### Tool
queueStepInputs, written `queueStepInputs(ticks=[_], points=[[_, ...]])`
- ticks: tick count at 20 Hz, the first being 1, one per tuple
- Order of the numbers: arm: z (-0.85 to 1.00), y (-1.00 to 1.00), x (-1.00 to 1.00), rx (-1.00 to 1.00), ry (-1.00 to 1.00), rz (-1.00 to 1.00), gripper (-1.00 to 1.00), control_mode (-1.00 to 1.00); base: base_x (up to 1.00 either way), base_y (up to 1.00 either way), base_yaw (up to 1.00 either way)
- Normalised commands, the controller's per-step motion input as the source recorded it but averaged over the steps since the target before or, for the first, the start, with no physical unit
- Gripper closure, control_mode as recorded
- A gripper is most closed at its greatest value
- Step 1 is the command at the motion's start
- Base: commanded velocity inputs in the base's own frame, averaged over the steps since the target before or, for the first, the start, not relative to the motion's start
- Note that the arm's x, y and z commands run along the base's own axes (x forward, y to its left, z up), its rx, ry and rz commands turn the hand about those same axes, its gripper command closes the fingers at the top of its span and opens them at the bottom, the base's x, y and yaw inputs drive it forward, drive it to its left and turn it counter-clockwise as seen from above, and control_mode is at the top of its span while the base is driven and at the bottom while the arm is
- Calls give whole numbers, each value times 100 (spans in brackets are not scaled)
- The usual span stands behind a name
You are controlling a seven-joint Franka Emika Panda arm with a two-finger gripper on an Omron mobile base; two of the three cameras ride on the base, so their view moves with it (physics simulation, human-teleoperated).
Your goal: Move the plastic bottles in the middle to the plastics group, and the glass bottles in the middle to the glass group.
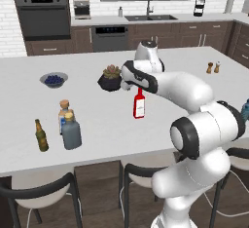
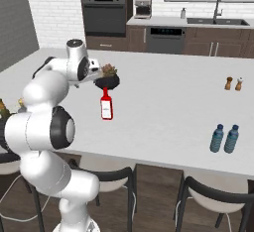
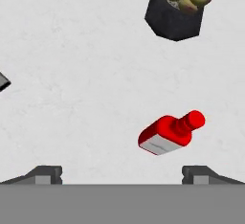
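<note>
The slim red bottle (image 1: 139, 104) (image 2: 106, 106) (image 3: 170, 134) with a white label stands upright in the middle of the white island counter (image 1: 194, 56). My gripper (image 1: 129, 86) (image 2: 102, 84) (image 3: 122, 175) hangs open just above it and slightly to one side, holding nothing. At the front left, the stout dark-grey bottle (image 1: 71, 132) with a tan cap stands beside the brown beer bottle (image 1: 41, 136) and in front of the clear square bottle (image 1: 64, 111). Two teal-blue bottles (image 2: 224, 138) stand together at the front right.
A succulent in a black pot (image 1: 112, 77) (image 2: 108, 76) (image 3: 182, 7) sits just behind the red bottle. A bowl of blueberries (image 1: 53, 79) is at the back left, two small shakers (image 1: 213, 67) (image 2: 233, 84) at the back right. Stools (image 1: 44, 193) line the counter's near edge.
</note>
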Motion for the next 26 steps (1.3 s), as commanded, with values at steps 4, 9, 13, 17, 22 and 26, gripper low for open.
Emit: queueStepInputs(ticks=[4,9,13,17,22,26], points=[[0,-45,45,0,-11,0,-100,-100,0,0,0],[-5,-40,27,0,-1,-6,-100,-100,0,0,0],[-23,-33,29,0,5,-10,-100,-100,0,0,0],[-32,-2,21,0,4,-12,-100,-100,0,0,0],[-7,0,10,5,0,-12,-100,-100,0,0,0],[-13,1,0,12,5,-13,-100,-100,0,0,0]])
